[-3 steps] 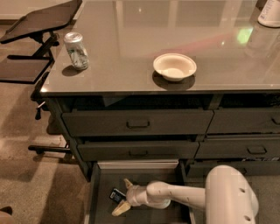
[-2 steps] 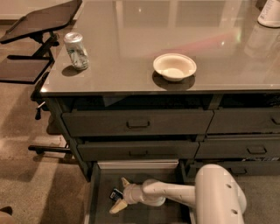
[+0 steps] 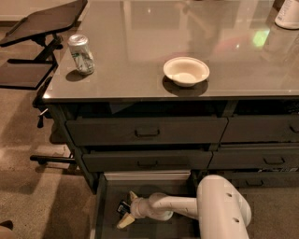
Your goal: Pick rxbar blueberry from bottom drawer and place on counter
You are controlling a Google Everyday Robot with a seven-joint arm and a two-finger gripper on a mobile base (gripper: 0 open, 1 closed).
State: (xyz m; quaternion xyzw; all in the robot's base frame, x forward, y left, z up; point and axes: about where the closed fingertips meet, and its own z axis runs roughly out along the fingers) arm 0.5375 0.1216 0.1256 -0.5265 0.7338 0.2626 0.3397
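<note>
The bottom drawer (image 3: 112,186) is pulled open at the foot of the cabinet. The rxbar blueberry (image 3: 123,207), a small dark bar with pale markings, lies on the drawer floor at the left. My gripper (image 3: 128,208) reaches into the drawer from the right on a white arm. Its pale fingers (image 3: 125,221) stand open on either side of the bar. The glossy grey counter (image 3: 140,42) is the cabinet's top, above the drawers.
A silver-green can (image 3: 81,54) stands at the counter's left edge and a white bowl (image 3: 186,71) near its front middle. A white container (image 3: 287,14) is at the far right. A dark tilted stand tray (image 3: 44,21) is left of the cabinet. Closed drawers (image 3: 147,132) sit above.
My arm has moved left and deeper into the drawer, bringing the gripper's fingers around the bar. The bar has stayed on the drawer floor.
</note>
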